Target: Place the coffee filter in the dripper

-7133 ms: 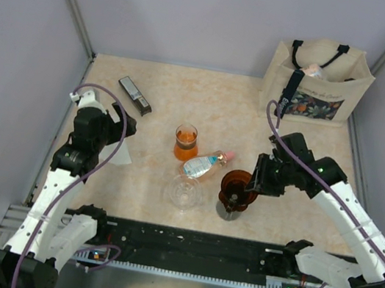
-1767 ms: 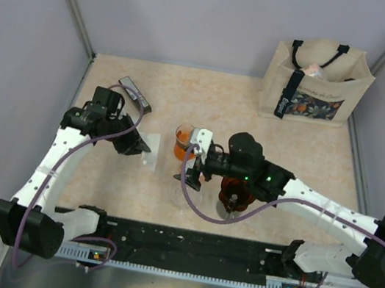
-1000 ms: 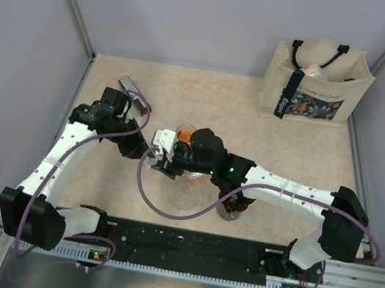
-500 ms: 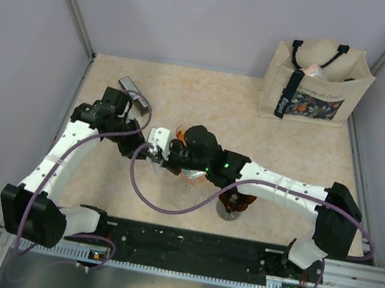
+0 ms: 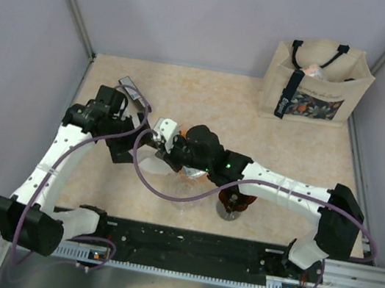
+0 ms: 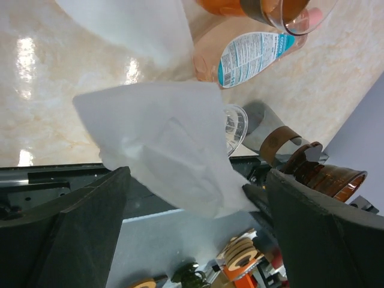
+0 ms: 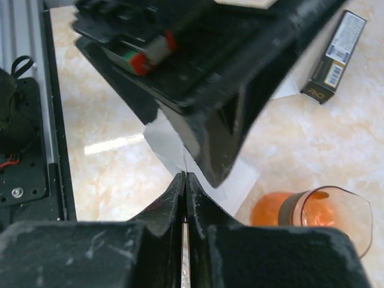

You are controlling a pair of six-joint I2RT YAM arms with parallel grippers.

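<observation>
The coffee filter [image 6: 174, 150], thin white paper, hangs above the table between my two grippers; it also shows in the top view [image 5: 146, 163]. My right gripper [image 7: 185, 175] is shut on the filter's edge [image 7: 163, 143]. My left gripper [image 6: 198, 174] is open, its fingers [image 6: 90, 234] standing wide on either side of the paper without touching it. In the top view the left gripper [image 5: 130, 149] and right gripper [image 5: 164, 154] meet left of centre. The amber-brown dripper [image 5: 235, 196] stands on its base to the right, also in the left wrist view [image 6: 327, 174].
A glass of orange liquid [image 7: 306, 213], a pink bottle [image 6: 246, 57] and a clear glass cup [image 6: 236, 126] sit close under the right arm. A dark box [image 5: 133, 90] lies at the back left. A tote bag [image 5: 315, 83] stands at the back right.
The right gripper has reached left across the table and closed on the filter. The left gripper, which held the filter, has opened and drawn slightly back left.
</observation>
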